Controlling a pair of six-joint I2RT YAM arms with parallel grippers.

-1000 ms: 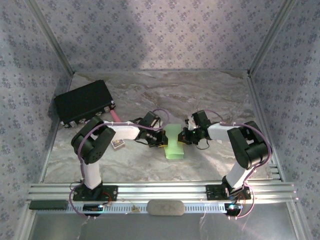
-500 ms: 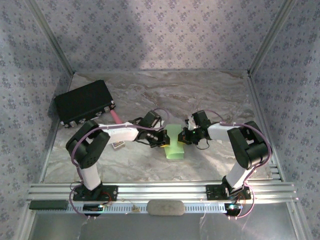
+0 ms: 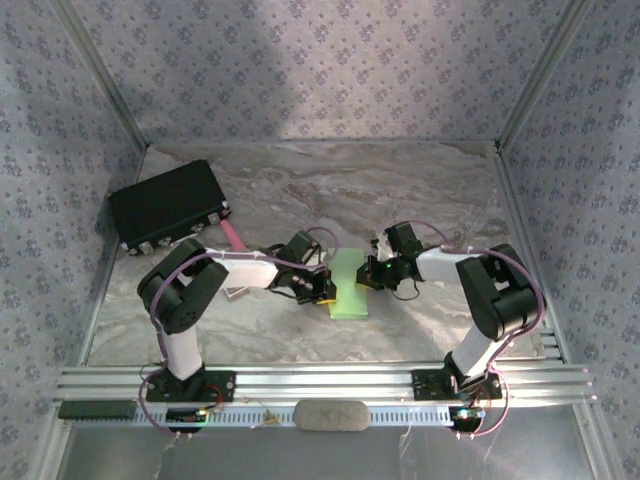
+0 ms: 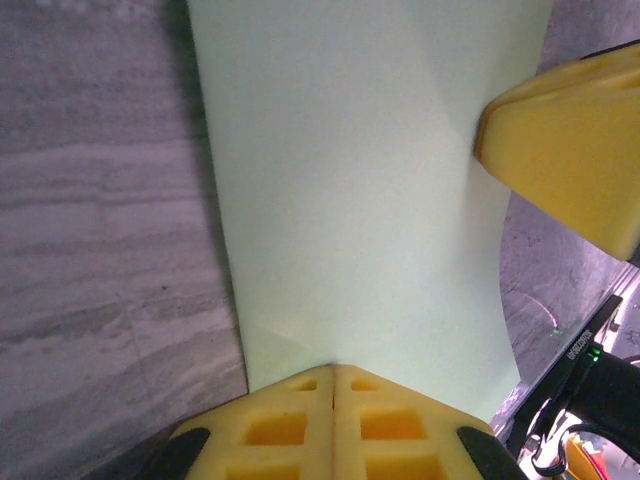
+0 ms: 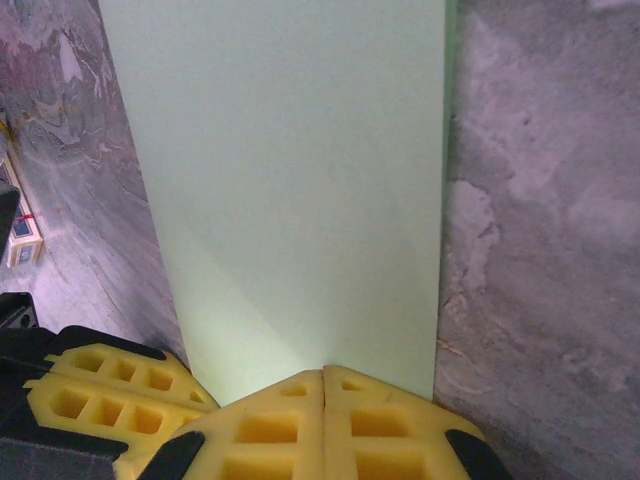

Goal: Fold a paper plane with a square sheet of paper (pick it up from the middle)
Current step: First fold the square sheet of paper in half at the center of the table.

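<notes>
The square sheet of paper [image 3: 348, 285] is a pale-green folded strip at the table's middle, running away from the arms. My left gripper [image 3: 322, 289] meets its left long edge and my right gripper [image 3: 373, 272] its right long edge. In the left wrist view the paper [image 4: 360, 180] spreads ahead of my left gripper [image 4: 333, 366], whose yellow fingers are shut at the paper's near edge; faint creases run to the tips. A right finger [image 4: 570, 150] shows opposite. In the right wrist view the right gripper [image 5: 323, 371] is shut the same way on the paper [image 5: 300, 170].
A big black box [image 3: 168, 205] stands at the back left, with a pink cylinder [image 3: 232, 236] beside it. A small card box [image 3: 236, 292] lies under the left arm. An aluminium rail [image 3: 320, 380] runs along the front; patterned walls close the sides and back.
The paper was pinched narrow at its middle; now it is a flatter, straighter strip and sits in the same place. The left gripper has shifted nearer. The right has barely moved.
</notes>
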